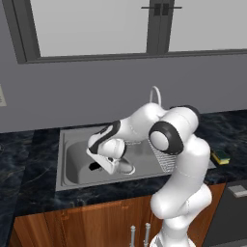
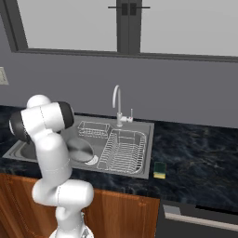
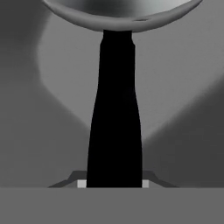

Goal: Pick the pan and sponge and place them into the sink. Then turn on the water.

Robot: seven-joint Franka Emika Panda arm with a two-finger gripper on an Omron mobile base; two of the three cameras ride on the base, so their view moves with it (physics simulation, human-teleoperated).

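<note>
I have the gripper (image 1: 98, 165) low inside the left half of the sink (image 1: 72, 169), clenched around the black handle (image 3: 114, 127) of the pan (image 2: 80, 150). In the hand view that handle runs straight away from my fingers to the round silver bowl at its far end, so the pan's long axis lines up with the hand. From the right base view the bowl sits on the basin floor just left of the wire dish rack (image 2: 122, 149), with the faucet (image 2: 117, 106) behind the rack. I judge the pan is down or nearly so, and letting go comes next.

Further right, the sponge (image 1: 221, 156) lies on the dark counter, just past the sink's right rim and well apart from my hand. Reaching it means swinging right across the rack.
</note>
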